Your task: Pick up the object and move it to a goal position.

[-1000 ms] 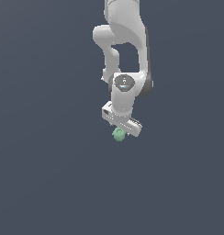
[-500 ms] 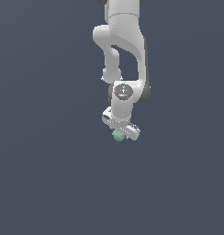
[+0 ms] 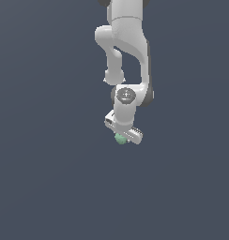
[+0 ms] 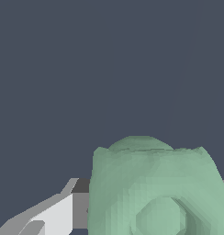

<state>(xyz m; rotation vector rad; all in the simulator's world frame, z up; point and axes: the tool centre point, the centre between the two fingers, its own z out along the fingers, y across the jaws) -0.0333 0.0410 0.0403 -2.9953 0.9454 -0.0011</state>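
Close against the wrist camera, the pale green object (image 4: 153, 188) fills the lower right of the wrist view, with a grey-white finger (image 4: 54, 215) pressed to its side. So the pincer (image 3: 122, 138) looks clenched on the object (image 3: 120, 138), just below the exterior view's centre. The grasp step seems in hand; next comes steady travel to a goal that no view shows.

object (image 3: 120, 138) under pincer (image 3: 122, 137) | between its fingers, touching
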